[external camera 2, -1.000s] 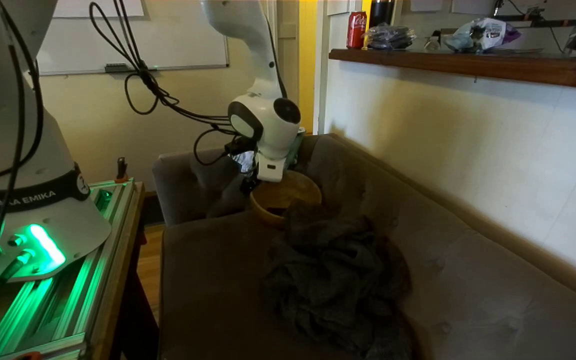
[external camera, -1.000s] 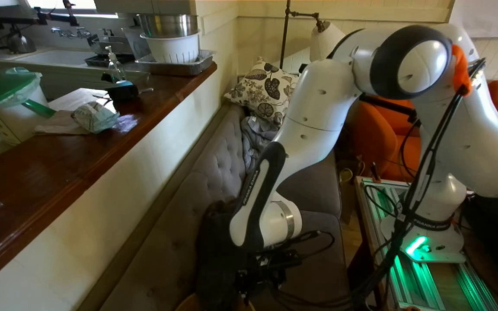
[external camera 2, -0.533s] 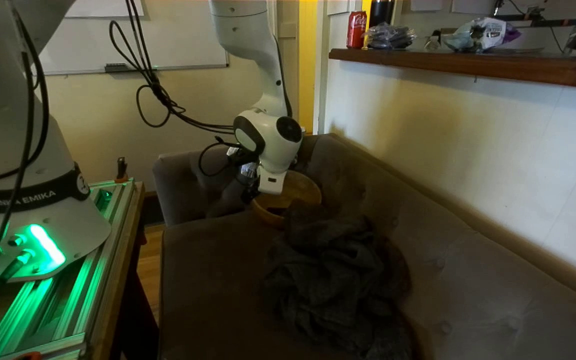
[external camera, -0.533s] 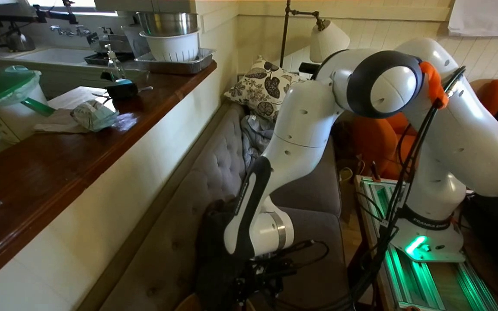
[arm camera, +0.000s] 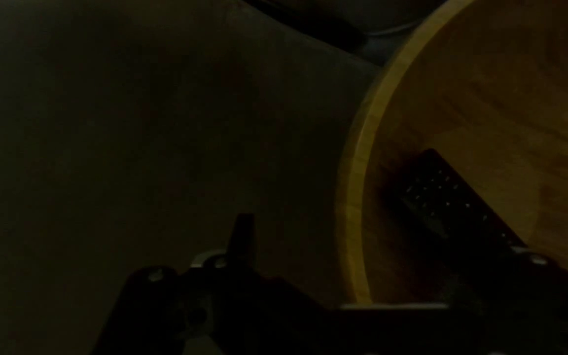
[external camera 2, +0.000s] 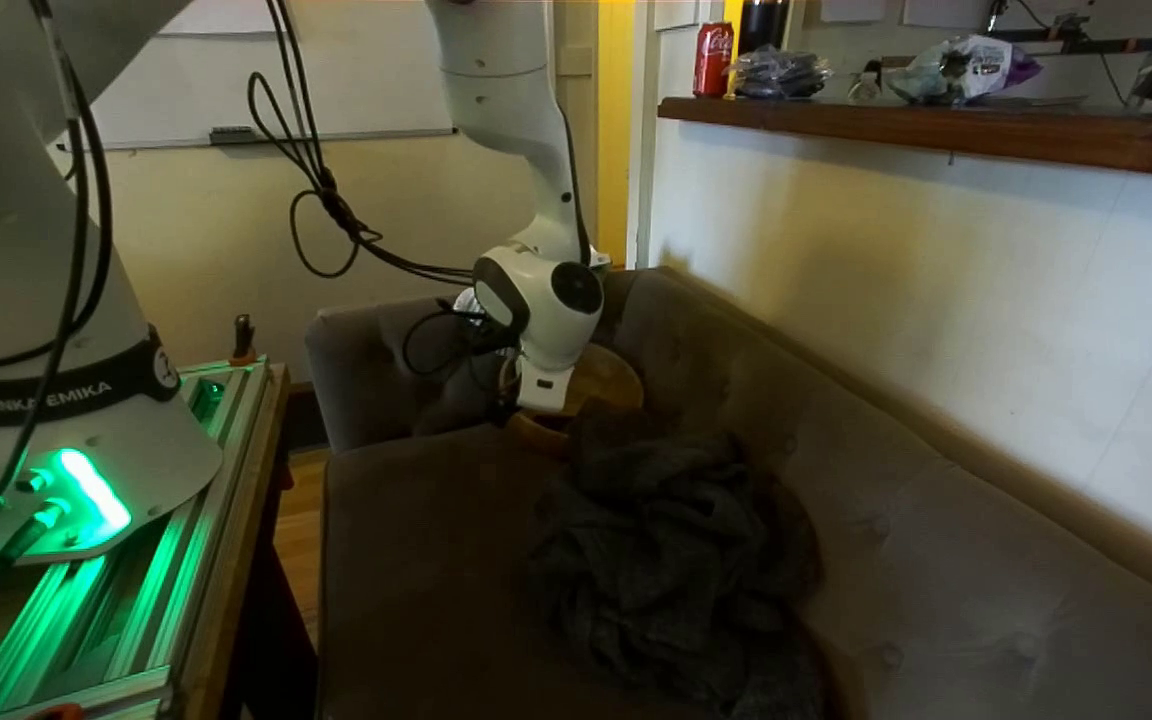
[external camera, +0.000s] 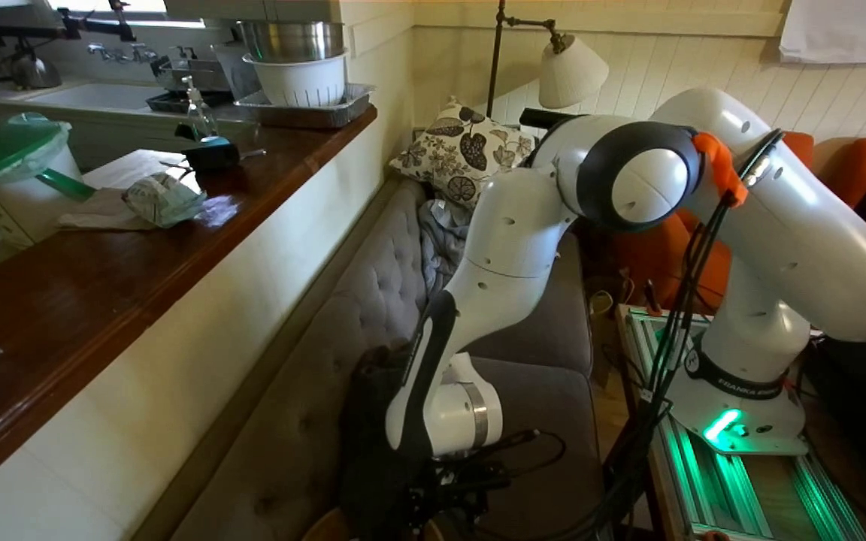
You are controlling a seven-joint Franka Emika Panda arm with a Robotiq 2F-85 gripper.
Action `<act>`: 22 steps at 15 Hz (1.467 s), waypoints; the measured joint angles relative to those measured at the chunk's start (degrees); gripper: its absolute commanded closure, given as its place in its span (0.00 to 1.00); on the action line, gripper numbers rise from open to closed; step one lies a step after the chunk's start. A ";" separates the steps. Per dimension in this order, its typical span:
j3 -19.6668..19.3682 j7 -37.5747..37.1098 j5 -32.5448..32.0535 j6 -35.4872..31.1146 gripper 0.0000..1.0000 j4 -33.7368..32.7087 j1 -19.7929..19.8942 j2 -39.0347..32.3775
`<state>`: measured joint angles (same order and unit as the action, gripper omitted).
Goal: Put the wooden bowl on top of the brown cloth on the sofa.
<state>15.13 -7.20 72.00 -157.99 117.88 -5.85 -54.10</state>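
The gripper (arm camera: 368, 236) is down at the bowl (arm camera: 355, 187), its fingers (arm camera: 243, 239) spread apart. In the wrist view the bowl's rim runs between them: one finger shows outside the wall, the other merges with the dark over the bowl's inside, and whether either touches the wood cannot be told. A dark oblong (arm camera: 454, 204) with pale dots lies inside the bowl just ahead of the gripper, its lower end lost against the gripper's black parts. In both exterior views the gripper is shadowed and partly hidden, with the bowl beneath and beside it. The bowl sits open side up on the sofa (external camera 2: 416, 540), beside the cloth (external camera 2: 676, 560). The cloth is heaped near the gripper, on the side away from the armrest (external camera 2: 366, 370); in an exterior view its folds cover part of the bowl's edge, so contact there is unclear. The arm (external camera: 512, 240) comes down to the gripper from above, its base on a bench (external camera 2: 226, 540) well apart. High above the gripper runs a ledge (external camera 2: 916, 130) with a can (external camera 2: 713, 60) and a bag (external camera 2: 966, 72). Well away from it, at the sofa's far end, are a pillow (external camera: 467, 154) and a lamp (external camera: 572, 75).
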 measured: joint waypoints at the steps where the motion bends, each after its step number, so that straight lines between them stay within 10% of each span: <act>1: 0.20 0.41 0.02 -0.32 0.00 -1.01 -0.01 -1.21; 5: 1.18 0.67 0.02 -2.21 0.08 -4.85 -0.87 -5.53; 16: 2.49 0.61 0.02 -8.50 0.96 -11.39 -3.17 -11.51; 22: 4.04 1.80 1.62 -12.59 0.96 -11.04 -2.32 -11.65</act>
<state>19.17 -5.40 73.62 -170.58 106.85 -8.17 -65.75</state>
